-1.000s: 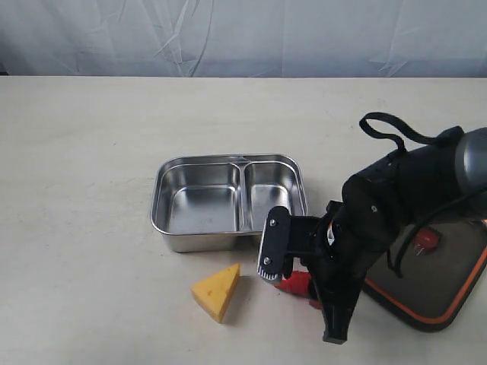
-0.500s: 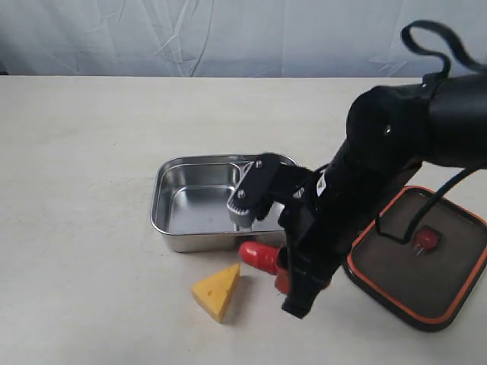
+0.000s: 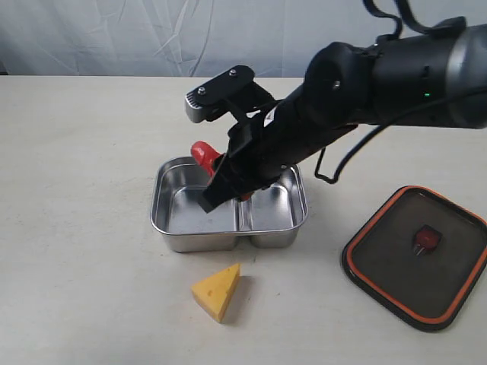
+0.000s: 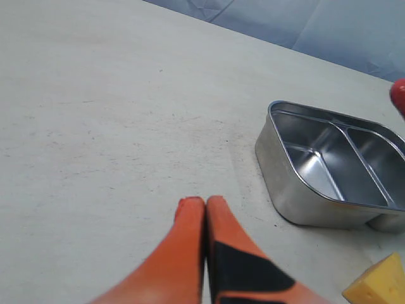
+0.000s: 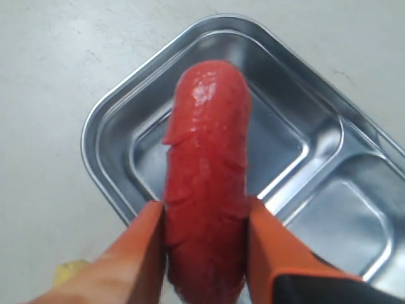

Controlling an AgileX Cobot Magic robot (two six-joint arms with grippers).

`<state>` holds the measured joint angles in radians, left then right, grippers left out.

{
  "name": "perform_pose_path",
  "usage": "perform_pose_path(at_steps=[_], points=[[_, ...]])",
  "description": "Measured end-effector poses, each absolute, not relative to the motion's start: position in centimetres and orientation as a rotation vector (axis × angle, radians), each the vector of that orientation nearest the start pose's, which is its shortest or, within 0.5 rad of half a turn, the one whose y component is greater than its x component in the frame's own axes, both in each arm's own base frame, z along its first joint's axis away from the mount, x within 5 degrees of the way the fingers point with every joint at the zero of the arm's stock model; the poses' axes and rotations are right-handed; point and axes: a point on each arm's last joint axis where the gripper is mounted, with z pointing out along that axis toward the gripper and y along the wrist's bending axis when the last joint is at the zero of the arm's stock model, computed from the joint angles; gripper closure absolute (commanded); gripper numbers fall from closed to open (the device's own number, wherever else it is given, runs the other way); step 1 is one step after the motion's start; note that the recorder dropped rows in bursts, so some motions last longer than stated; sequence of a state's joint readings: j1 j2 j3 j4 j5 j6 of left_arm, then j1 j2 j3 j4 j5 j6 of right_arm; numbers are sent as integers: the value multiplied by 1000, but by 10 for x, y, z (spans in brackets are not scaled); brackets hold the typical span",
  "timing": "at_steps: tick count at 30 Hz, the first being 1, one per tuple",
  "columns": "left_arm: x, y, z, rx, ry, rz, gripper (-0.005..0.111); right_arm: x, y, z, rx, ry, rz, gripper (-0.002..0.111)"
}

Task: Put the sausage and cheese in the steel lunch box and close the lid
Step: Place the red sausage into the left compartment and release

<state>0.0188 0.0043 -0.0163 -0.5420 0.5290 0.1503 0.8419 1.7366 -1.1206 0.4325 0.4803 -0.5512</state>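
Observation:
My right gripper (image 5: 204, 212) is shut on the glossy red sausage (image 5: 205, 171), holding it in the air over the larger compartment of the steel lunch box (image 5: 126, 114). In the exterior view the sausage (image 3: 204, 154) pokes out of the gripper above the box's (image 3: 171, 237) left compartment. Both compartments are empty. The yellow cheese (image 3: 217, 290) lies on the table just in front of the box. The dark lid (image 3: 384, 285) lies flat at the right, orange rim showing. My left gripper (image 4: 199, 204) is shut and empty, well above the table beside the box (image 4: 297, 202), with the cheese (image 4: 378, 285) at the frame's corner.
The table is a pale beige surface with a light cloth backdrop behind it. The right arm's black body (image 3: 358, 84) stretches across above the box's back right part.
The right gripper has lifted the sausage from the table by the cheese and swung it up and back to above the box's left compartment. Cheese, box and lid have stayed put.

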Motion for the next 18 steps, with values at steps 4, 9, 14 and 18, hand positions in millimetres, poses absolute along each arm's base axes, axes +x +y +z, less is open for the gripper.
perform_pose_path(at_steps=[4, 9, 14, 18], points=[[48, -23, 178, -162, 1944, -461, 107, 241, 298, 201, -1327, 2264, 512, 108], [48, -23, 178, -162, 1944, -461, 107, 248, 306, 192, -1329, 2278, 510, 108], [48, -23, 178, -162, 1944, -461, 107, 251, 308, 181, -1330, 2300, 503, 108], [48, -23, 178, -162, 1944, -461, 107, 253, 310, 166, -1336, 2327, 490, 108]])
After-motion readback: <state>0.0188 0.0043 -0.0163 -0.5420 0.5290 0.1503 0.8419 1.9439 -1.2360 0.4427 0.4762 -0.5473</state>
